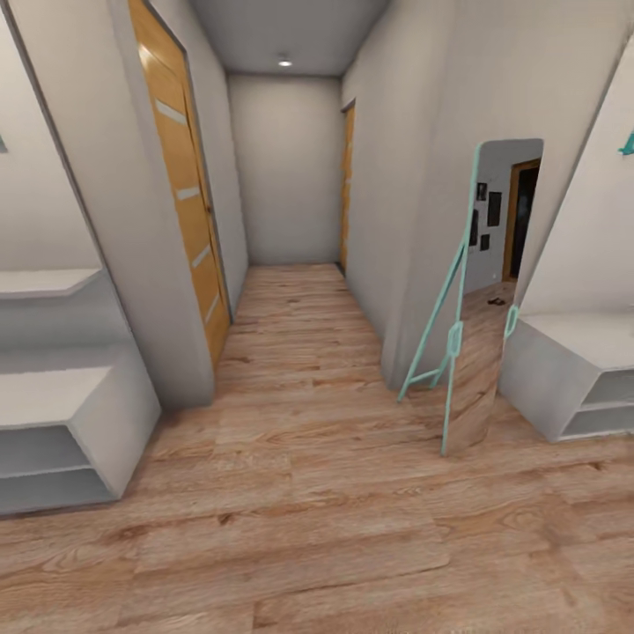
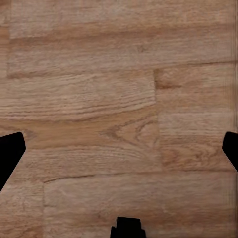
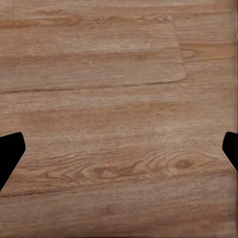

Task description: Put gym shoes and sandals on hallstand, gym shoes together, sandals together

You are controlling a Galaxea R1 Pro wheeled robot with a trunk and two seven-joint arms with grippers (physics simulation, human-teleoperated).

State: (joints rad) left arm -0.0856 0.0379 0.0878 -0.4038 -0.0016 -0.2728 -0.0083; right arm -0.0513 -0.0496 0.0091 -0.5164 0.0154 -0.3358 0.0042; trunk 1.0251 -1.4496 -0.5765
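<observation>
A: Beneath both wrists we see bare corridor floor point(image 2: 119, 99); left gripper point(image 2: 119, 148) and right gripper point(image 3: 119, 148) spread wide, holding nothing.

B: Farther on, we note the hallstand point(image 1: 53, 396) at left, a mirror point(image 1: 475, 352) and a white bench point(image 1: 563, 370) at right.

Light brown wood-grain floor point(image 1: 317, 528), white hallstand point(image 1: 79, 423), teal-framed mirror point(image 1: 458, 352), orange doors point(image 1: 189, 202).
</observation>
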